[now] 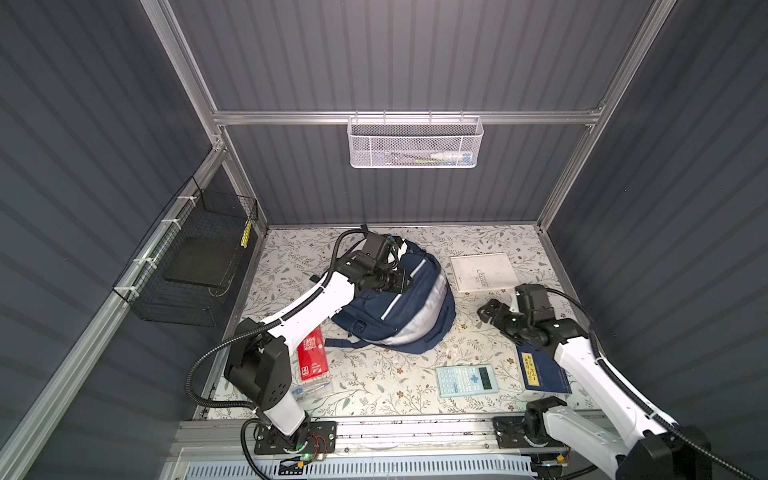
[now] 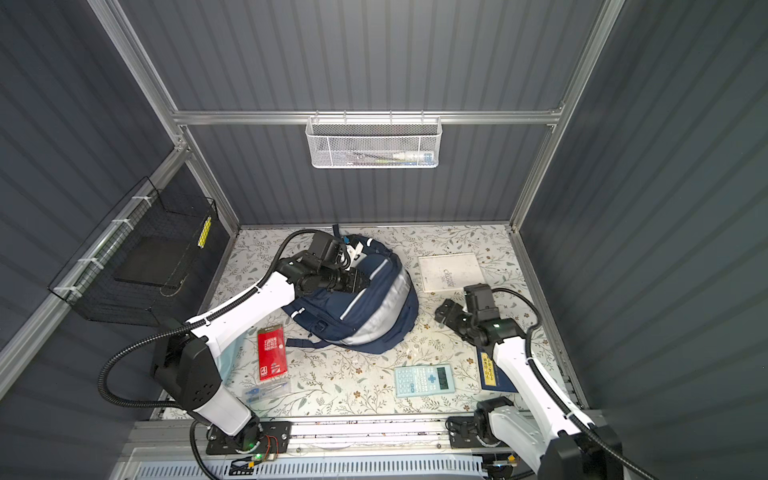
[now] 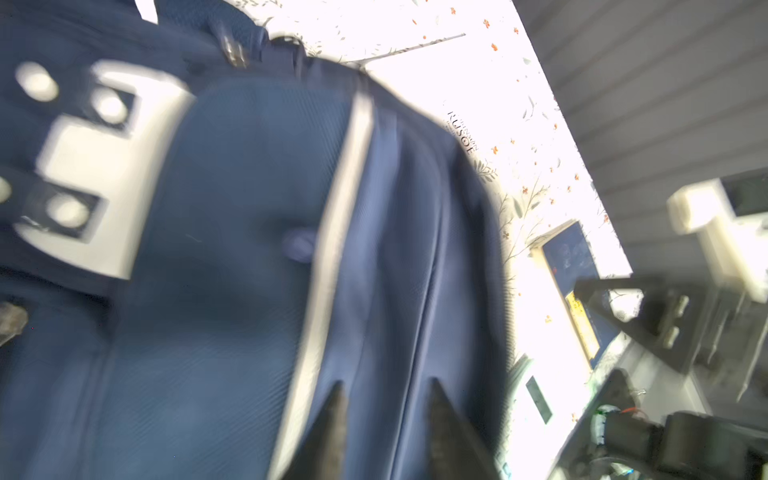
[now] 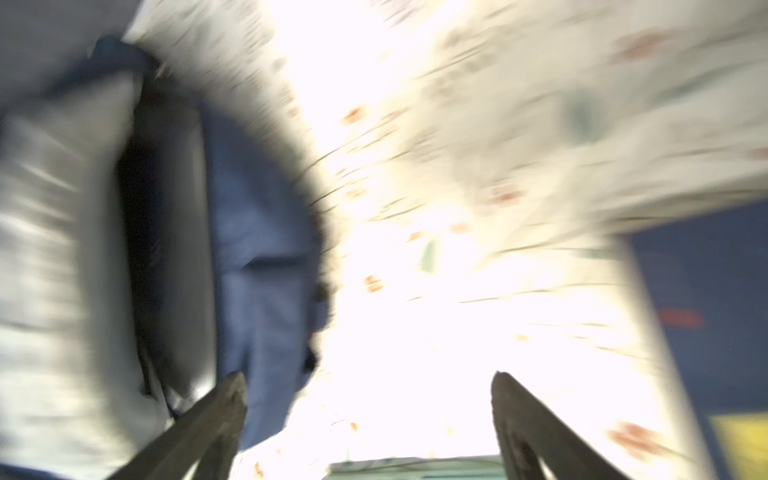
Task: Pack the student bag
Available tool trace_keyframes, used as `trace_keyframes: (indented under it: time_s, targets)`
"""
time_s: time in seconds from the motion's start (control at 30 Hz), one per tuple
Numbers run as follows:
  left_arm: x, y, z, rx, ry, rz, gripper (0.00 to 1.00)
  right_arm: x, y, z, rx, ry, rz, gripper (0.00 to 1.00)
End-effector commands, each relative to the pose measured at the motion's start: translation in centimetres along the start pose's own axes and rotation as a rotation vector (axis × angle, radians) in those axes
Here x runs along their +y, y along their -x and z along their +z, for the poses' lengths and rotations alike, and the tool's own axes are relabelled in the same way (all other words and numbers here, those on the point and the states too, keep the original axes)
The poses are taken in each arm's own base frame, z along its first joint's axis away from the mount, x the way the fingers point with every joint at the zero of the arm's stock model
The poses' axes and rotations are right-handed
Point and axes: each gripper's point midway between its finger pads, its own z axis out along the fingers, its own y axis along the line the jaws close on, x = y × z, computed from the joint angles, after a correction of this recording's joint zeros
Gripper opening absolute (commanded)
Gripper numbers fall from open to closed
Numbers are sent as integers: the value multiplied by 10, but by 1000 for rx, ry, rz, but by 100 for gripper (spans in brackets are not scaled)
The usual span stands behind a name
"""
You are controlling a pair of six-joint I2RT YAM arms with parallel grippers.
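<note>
The white book (image 1: 484, 272) bore the title "CRUSOE". The red box (image 1: 312, 357) showed a "4" near one end. The yellow label on the navy book (image 1: 549, 376) was too small to read.

Dark grey ribbed walls (image 1: 395, 54) in aluminium framing (image 1: 291, 117) enclose a brightly lit, floral-patterned tabletop (image 1: 374, 386).

left gripper (image 1: 406, 279) over student bag (image 1: 409, 320); right gripper (image 1: 487, 311) near bag's right side, not touching; white book (image 1: 484, 272) behind-right of bag, calculator (image 1: 467, 380) front-right, red pack (image 1: 311, 359) front-left
</note>
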Motion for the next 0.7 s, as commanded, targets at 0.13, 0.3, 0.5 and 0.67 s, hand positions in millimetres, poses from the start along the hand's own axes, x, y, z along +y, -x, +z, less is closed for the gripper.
trace_keyframes:
  time_s: [0.13, 0.3, 0.5, 0.67]
  targets:
    - [-55, -8, 8, -27, -76, 61, 89, -89, 23, -5, 51, -260, 112, 98]
    - [-113, -29, 45, 7, -239, 79, 100, -130, 44, 1, 42, -373, 184, 99]
    - [-163, -47, 79, 41, -347, 104, 100, -159, 59, -1, 23, -422, 285, 99]
    - [-180, -58, 110, 61, -376, 102, 100, -183, 57, 6, 63, -510, 303, 99]
